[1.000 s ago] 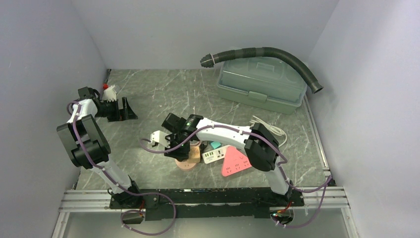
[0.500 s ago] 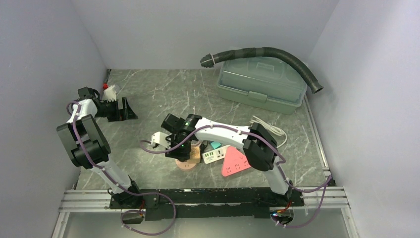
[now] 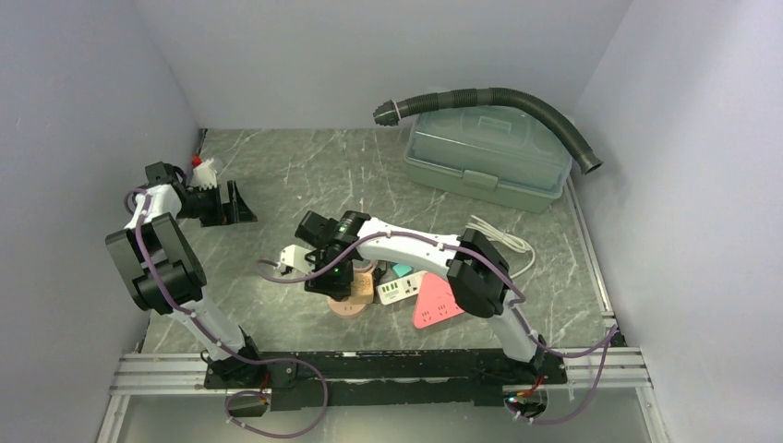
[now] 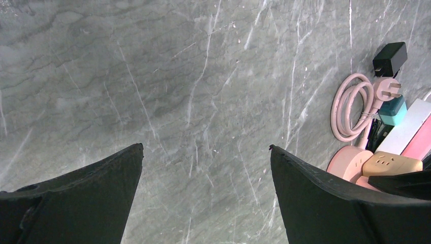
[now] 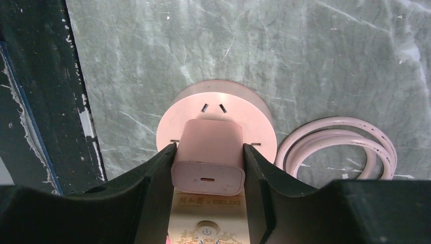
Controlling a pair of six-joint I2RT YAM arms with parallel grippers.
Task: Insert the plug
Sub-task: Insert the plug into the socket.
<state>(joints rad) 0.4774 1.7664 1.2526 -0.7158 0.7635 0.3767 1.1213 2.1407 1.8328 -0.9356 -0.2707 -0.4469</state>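
Note:
My right gripper (image 5: 209,147) is shut on a pale pink plug block (image 5: 208,155), one finger on each side. The block stands over the round pink socket (image 5: 218,104), covering its middle. Two slots show beyond the block, and the prongs are hidden. From the top view, that gripper (image 3: 332,272) hangs over the round socket (image 3: 349,305) near the table's front edge. My left gripper (image 3: 231,203) is far off at the left wall, open. In its own view it (image 4: 206,147) has only bare table between the fingers.
A beige power strip (image 5: 207,213) lies under the plug block, and a coiled pink cable (image 5: 338,147) lies to its right. A white strip (image 3: 397,288) and a pink triangular strip (image 3: 439,303) lie beside the socket. A green toolbox (image 3: 485,152) and a black hose (image 3: 499,97) occupy the back right.
The right wrist has shifted slightly to the left over the round socket. The left arm has not moved.

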